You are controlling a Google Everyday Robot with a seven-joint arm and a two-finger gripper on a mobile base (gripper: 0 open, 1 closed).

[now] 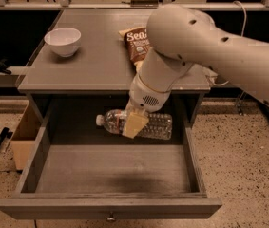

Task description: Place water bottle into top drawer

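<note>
The water bottle [155, 125] is clear and ribbed with a white cap pointing left. It lies sideways, held over the back of the open top drawer [110, 175], just under the table edge. My gripper [134, 123] hangs from the big white arm and is shut on the water bottle around its middle; one yellowish finger [134, 124] shows across the front of it. The drawer is pulled fully out, its inside bare, with its small knob [110, 218] at the bottom of the front panel.
On the grey table [91, 61] stand a white bowl [62, 41] at the left and a brown snack bag [138, 42] near the arm. A cardboard box [24, 137] sits on the floor left of the drawer.
</note>
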